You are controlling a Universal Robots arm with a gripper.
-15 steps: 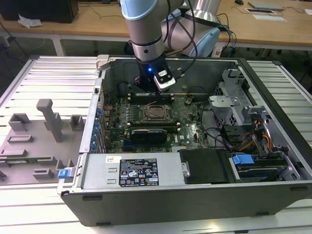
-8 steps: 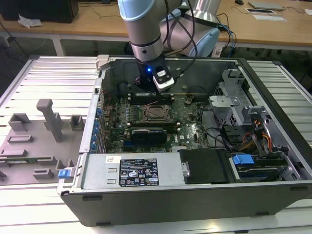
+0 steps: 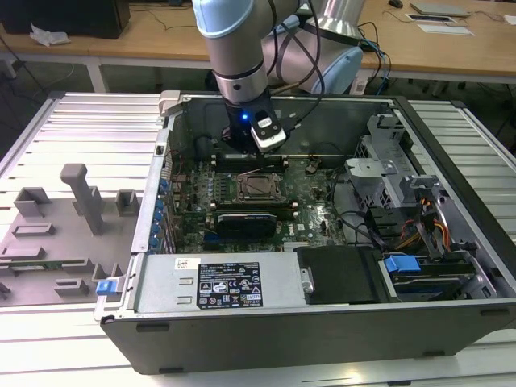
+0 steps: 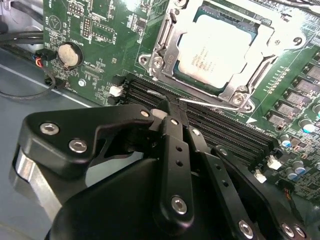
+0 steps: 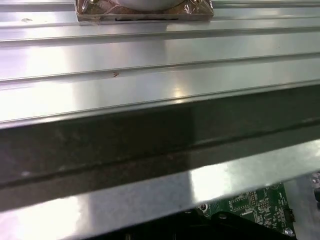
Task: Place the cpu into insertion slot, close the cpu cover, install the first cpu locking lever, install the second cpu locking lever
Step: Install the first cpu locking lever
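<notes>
— Jaws look pinched narrow. The gripper (image 4: pixel 165 107) tip sits right at the end of the locking lever (image 4: pixel 210 104), but I can't tell if it's gripped.
— And the cpu (image 4: pixel 215 50)?
— Seated in the insertion slot (image 4: pixel 199 82), with the cpu cover (image 4: pixel 167 42) down over its edges. That lever's thin, springy wire, probably slippery. Best caught near its free end.

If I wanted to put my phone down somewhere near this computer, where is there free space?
Bare: the ribbed metal table between the grey holders and the wooden desks, and on the exterior view's right of the computer case. Crowded: inside the case, with circuit board, cables and the tool low over the board.
</notes>
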